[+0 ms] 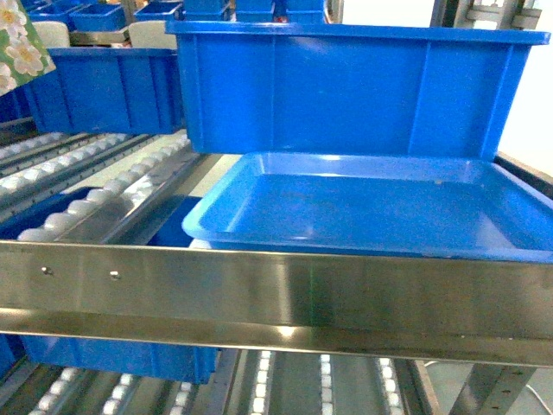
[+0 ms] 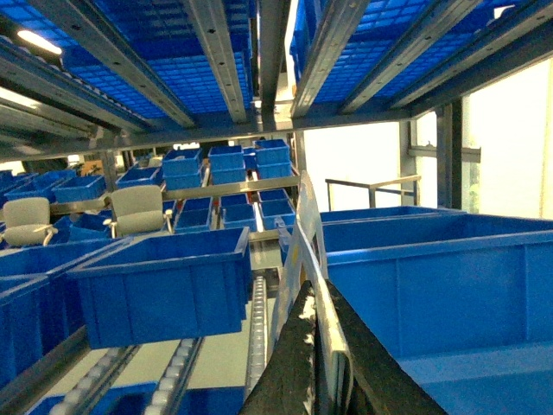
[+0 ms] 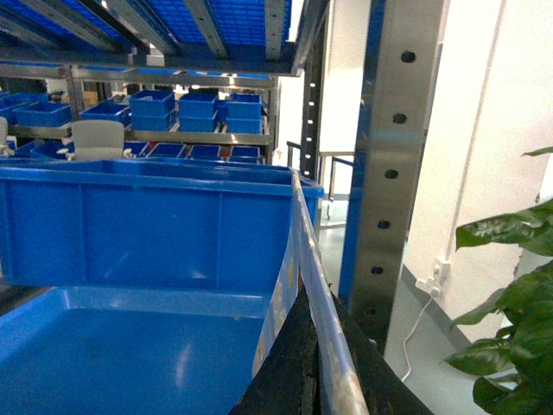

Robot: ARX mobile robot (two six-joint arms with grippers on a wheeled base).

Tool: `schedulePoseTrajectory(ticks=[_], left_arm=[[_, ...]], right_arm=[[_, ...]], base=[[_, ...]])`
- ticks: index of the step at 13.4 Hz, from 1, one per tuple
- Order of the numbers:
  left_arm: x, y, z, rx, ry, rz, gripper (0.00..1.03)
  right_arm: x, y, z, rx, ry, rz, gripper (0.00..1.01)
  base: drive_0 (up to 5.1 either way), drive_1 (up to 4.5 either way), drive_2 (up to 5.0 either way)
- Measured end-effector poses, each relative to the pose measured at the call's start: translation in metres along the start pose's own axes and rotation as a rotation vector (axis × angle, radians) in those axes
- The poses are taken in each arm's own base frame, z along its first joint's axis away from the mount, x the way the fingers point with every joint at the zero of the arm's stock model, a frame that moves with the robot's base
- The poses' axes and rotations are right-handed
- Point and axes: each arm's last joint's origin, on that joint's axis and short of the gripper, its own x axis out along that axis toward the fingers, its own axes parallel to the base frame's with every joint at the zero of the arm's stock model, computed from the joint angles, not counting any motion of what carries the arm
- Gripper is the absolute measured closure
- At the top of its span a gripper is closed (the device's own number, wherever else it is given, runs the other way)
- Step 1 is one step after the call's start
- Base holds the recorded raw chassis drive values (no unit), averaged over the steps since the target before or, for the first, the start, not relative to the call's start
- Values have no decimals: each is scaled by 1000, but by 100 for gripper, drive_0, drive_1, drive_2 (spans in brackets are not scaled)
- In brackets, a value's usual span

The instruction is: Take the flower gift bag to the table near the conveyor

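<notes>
The flower gift bag [image 1: 15, 41] shows only as a green corner with white blossoms at the top left of the head view. In the left wrist view its thin pale edge [image 2: 308, 233] rises out of my left gripper [image 2: 317, 285], whose black fingers [image 2: 289, 372] are shut on it. My right gripper [image 3: 318, 292] is likewise shut on the bag's pale floral edge [image 3: 304, 242]. The conveyor's white roller lanes [image 1: 95, 194] run below and to the left. The table is out of view. Neither gripper appears in the head view.
A shiny steel rail [image 1: 276, 294] crosses the head view in front. Behind it lie a shallow blue tray [image 1: 371, 203] and a deep blue bin [image 1: 346, 86]. More blue bins [image 2: 164, 290] stand on the rack lanes. A steel post [image 3: 393, 173] and a plant [image 3: 510, 337] are at right.
</notes>
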Motion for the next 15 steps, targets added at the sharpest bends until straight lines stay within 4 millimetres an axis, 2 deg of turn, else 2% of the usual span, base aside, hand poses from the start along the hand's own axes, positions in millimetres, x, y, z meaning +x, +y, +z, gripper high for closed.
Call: schedulePoseTrajectory(ticks=[10, 15], left_arm=[[0, 1, 0, 1, -1, 7, 101], [0, 1, 0, 0, -1, 6, 101]], right_arm=[[0, 0, 0, 0, 0, 2, 99], [0, 0, 0, 0, 0, 1, 99]], base=[[-497, 239, 239], [-485, 148, 340]])
